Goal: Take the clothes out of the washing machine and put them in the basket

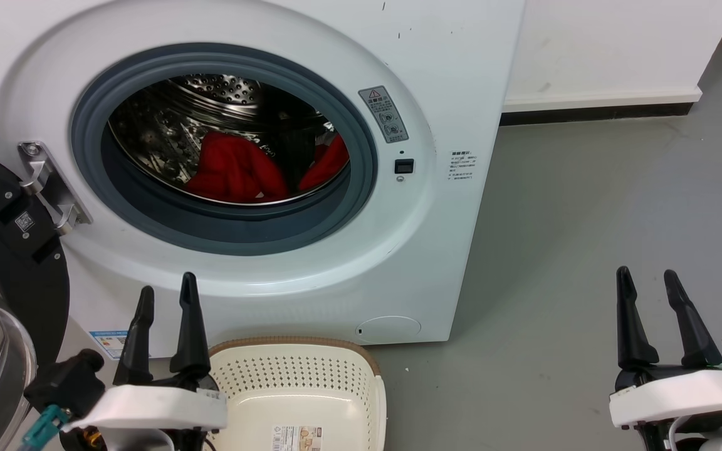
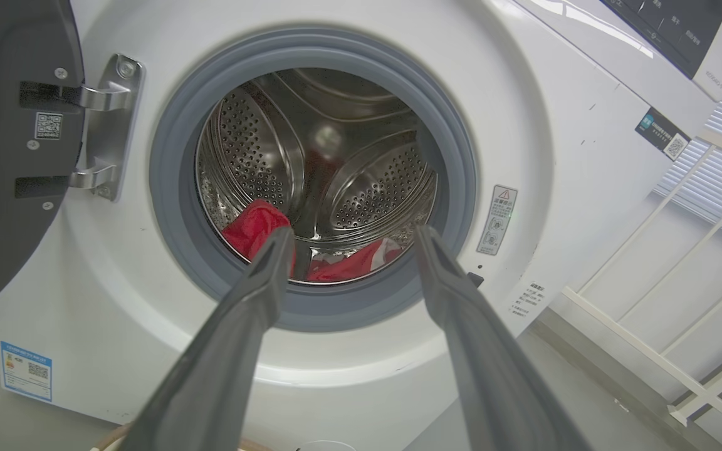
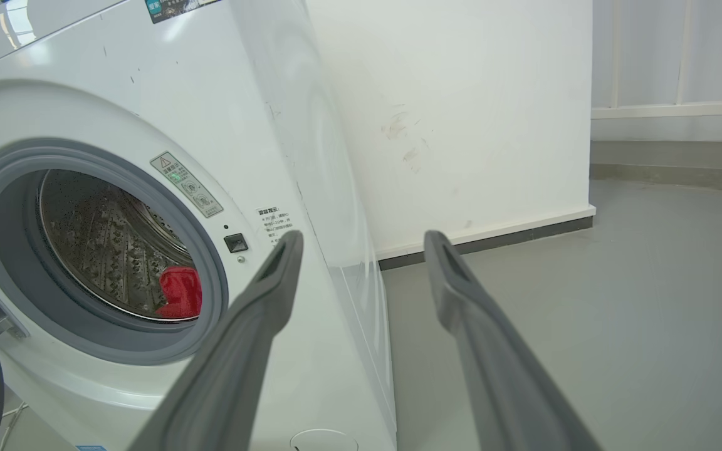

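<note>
Right, both arms sit low at the front of the washing machine point(image 1: 449, 62), and neither has hold of anything. The left gripper point(image 1: 168, 283) has its fingers parted all the way with nothing between them. Its tips point up in front of the machine's lower panel, and the cream basket point(image 1: 298, 376) is just beside it. The right gripper point(image 1: 647, 272) is spread about as wide and just as empty, well off to the side over bare grey floor point(image 1: 586, 219).

The clothes point(image 1: 235, 166) lie in red heaps at the bottom of the perforated steel drum point(image 1: 160, 125), behind the grey gasket point(image 1: 223, 232). The glass door point(image 1: 16, 250) is swung wide on its metal hinge point(image 1: 47, 185). The basket stands on the floor right below the porthole, with a printed label point(image 1: 297, 435) showing in its bottom; whether it touches the machine, I cannot tell.

From the left wrist, the look is straight into the drum between the fingers. Two red pieces show there, one with a flash of white, and the dark control panel point(image 2: 668, 25) is up in the corner. From the right wrist, the look runs along the machine's flank to a scuffed white wall point(image 3: 461, 94), with one red bundle seen at an angle through the porthole
</note>
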